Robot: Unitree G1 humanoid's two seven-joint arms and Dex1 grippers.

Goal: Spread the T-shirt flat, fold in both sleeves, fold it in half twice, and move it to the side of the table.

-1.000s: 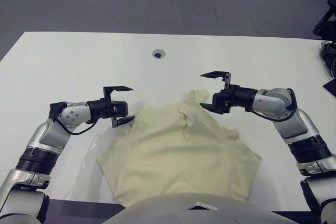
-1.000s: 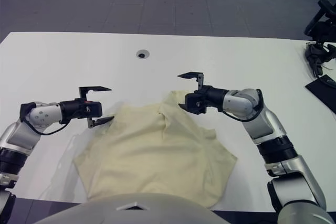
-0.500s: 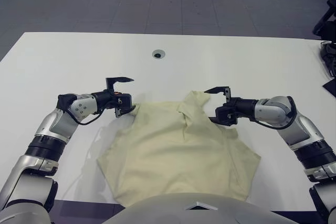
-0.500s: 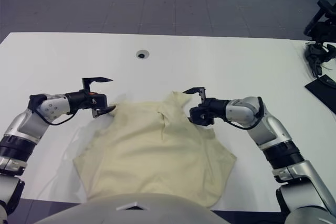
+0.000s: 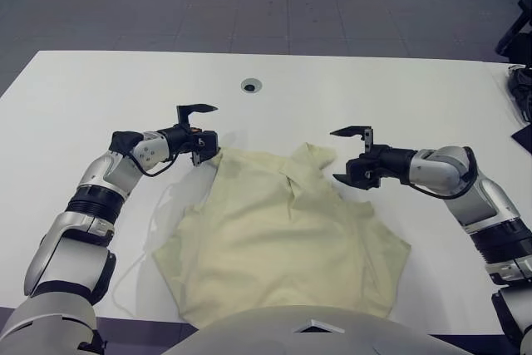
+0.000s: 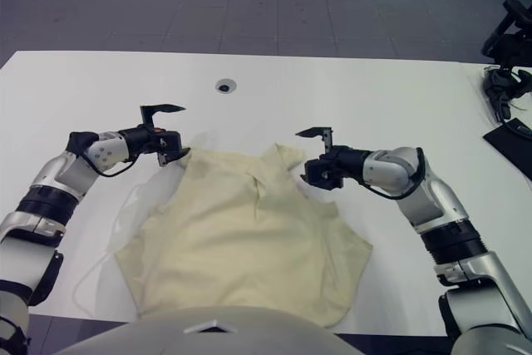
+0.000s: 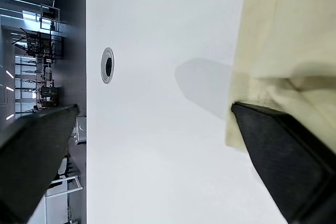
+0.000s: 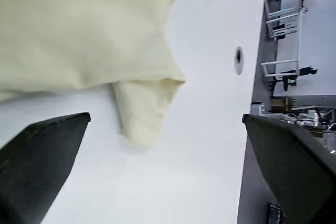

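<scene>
Pale yellow cloth, the T-shirt [image 5: 283, 239], is seen lying crumpled on the white table [image 5: 100, 97], in the lower middle of the head view, with its near edge at the bottom of the frame. It is not spread flat: a fold runs down from the collar area at its upper middle, and the right side is bunched into creases.

The left gripper [image 5: 212, 130] is held at the shirt's upper left corner, left of centre in the frame. Its fingers are spread wide apart and nothing is grasped. One fingertip [image 7: 283, 156] is seen in the left wrist view right at the shirt's hem; whether the cloth is actually touched cannot be told.

The right gripper [image 5: 335, 154] is held just right of the collar area, right of centre in the frame. It too is released, its fingers [image 8: 37, 150] set well apart with no cloth between them. A small folded flap of the shirt [image 8: 144, 108] is seen in the right wrist view between the two fingers and beyond their tips.

A round metal grommet [image 5: 250, 85] is set into the table above the shirt, in the upper middle of the frame, well apart from both grippers.
</scene>
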